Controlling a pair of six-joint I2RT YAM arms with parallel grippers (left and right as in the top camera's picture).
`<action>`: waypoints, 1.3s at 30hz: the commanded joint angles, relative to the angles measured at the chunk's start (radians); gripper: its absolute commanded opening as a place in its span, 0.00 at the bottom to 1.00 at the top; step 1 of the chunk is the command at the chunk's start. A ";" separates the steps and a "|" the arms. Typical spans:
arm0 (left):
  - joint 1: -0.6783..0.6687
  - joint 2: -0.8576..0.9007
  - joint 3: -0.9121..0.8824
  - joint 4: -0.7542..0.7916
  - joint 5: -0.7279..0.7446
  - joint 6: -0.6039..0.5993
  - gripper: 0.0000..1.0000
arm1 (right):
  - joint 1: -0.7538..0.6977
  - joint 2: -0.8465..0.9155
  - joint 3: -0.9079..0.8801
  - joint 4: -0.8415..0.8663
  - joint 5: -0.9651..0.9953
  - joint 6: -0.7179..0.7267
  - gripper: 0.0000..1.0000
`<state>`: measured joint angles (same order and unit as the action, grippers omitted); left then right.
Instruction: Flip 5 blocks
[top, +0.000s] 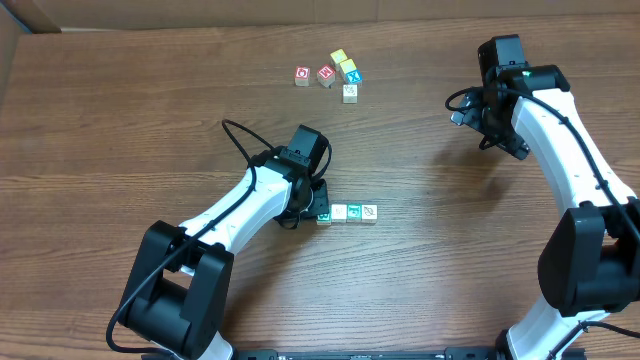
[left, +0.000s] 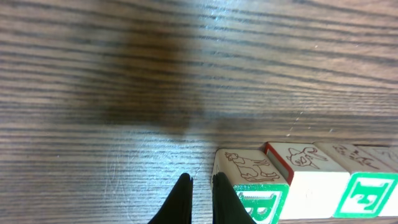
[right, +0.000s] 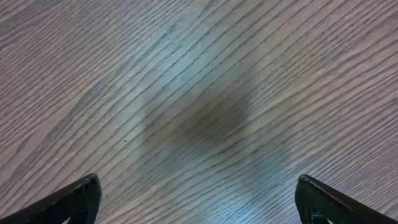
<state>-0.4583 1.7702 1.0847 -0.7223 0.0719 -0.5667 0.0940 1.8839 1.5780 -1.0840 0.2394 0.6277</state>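
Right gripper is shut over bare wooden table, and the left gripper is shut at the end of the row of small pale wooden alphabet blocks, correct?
No. The right gripper is open, not shut: the right wrist view shows its fingers far apart over the brown wooden table. The left gripper is shut at the end of the row of small pale wooden alphabet blocks.

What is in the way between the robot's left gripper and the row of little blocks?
Nothing that shows. The left gripper, shut, sits right beside the end block of the row. Only bare table lies around them.
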 joint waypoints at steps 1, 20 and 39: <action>-0.001 0.005 -0.007 0.017 0.008 0.009 0.06 | 0.002 -0.023 0.005 0.006 0.005 0.001 1.00; -0.051 0.003 0.068 -0.193 0.031 0.000 0.04 | 0.002 -0.023 0.005 0.006 0.005 0.001 1.00; -0.093 0.003 -0.018 -0.072 0.025 -0.063 0.04 | 0.002 -0.023 0.005 0.006 0.005 0.000 1.00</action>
<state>-0.5438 1.7702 1.0870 -0.8017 0.0879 -0.6037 0.0940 1.8839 1.5780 -1.0847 0.2398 0.6281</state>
